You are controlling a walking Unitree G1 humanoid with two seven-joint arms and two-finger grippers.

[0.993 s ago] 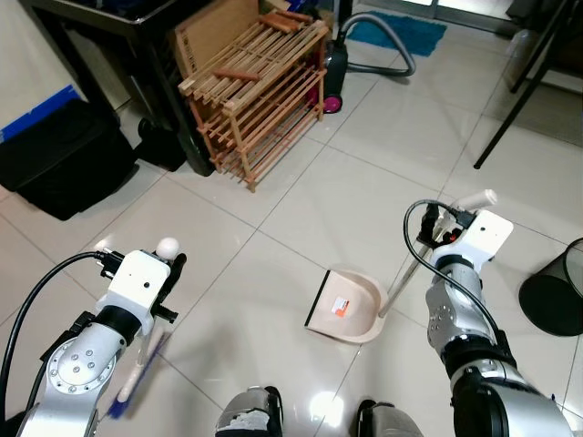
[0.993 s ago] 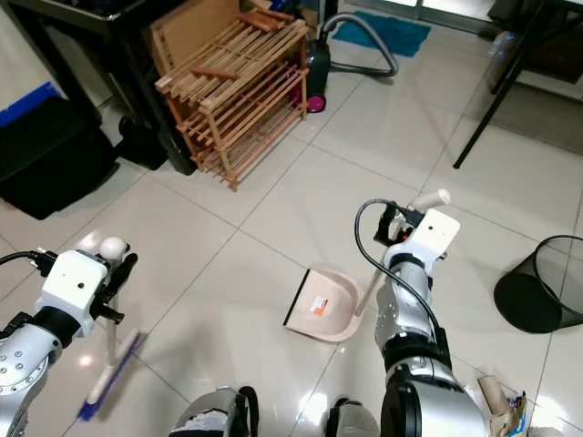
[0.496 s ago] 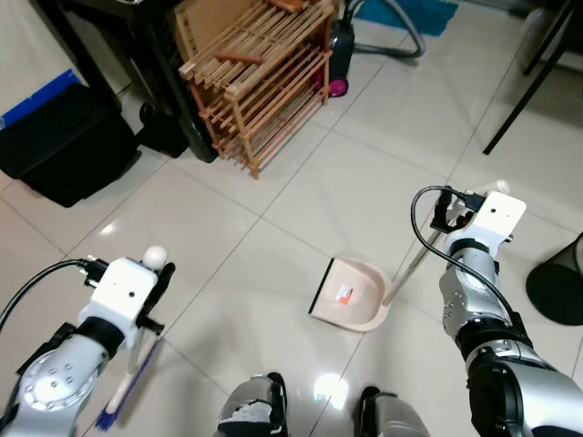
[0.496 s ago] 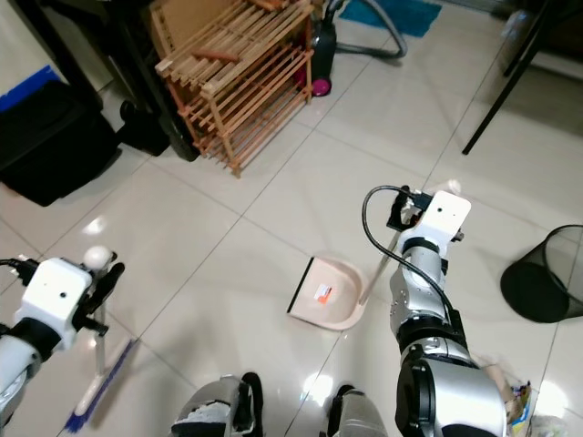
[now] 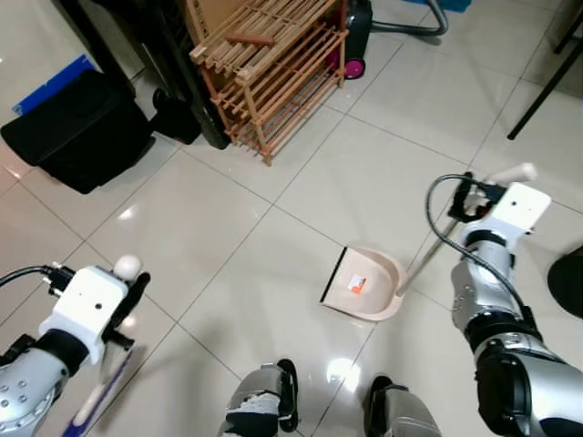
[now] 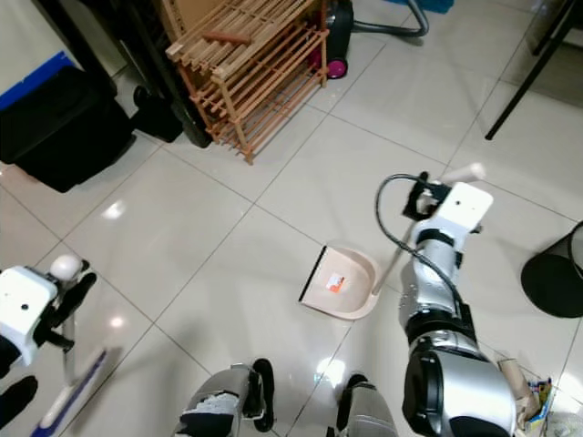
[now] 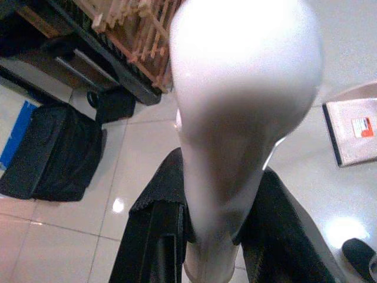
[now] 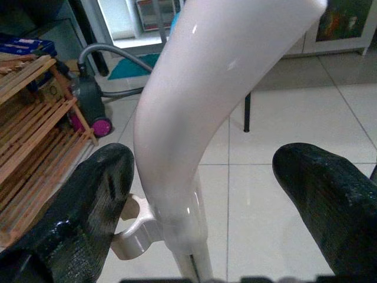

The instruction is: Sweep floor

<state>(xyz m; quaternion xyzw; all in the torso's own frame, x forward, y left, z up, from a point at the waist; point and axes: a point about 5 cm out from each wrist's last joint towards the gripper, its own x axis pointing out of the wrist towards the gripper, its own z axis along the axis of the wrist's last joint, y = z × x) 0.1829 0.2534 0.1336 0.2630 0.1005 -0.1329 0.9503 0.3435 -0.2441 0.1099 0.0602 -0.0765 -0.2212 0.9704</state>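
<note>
A beige dustpan [image 5: 364, 284] lies flat on the white tile floor, just ahead of my feet. Its long pale handle [image 5: 428, 250] slants up to my right gripper [image 5: 487, 189]. In the right wrist view that handle [image 8: 194, 112] stands between the black fingers [image 8: 82, 212], against one and with a gap to the other, so the gripper is open. My left gripper [image 7: 221, 236] is shut on the broom handle [image 7: 244, 118], whose round white top [image 5: 127, 266] sticks up at the lower left. The blue broom head [image 5: 91, 405] trails on the floor below it.
A wooden slatted rack [image 5: 273, 82] stands ahead on the left, with a black bag [image 5: 77, 127] beside it and a vacuum cleaner [image 5: 357, 23] behind. A black mesh wastebasket [image 6: 556, 278] sits at the right. A slanted black leg [image 5: 547, 82] crosses the far right.
The whole view has shifted, so the rack and vacuum sit higher in the picture. My left arm and broom show lower and further left. The dustpan keeps its place on the floor.
</note>
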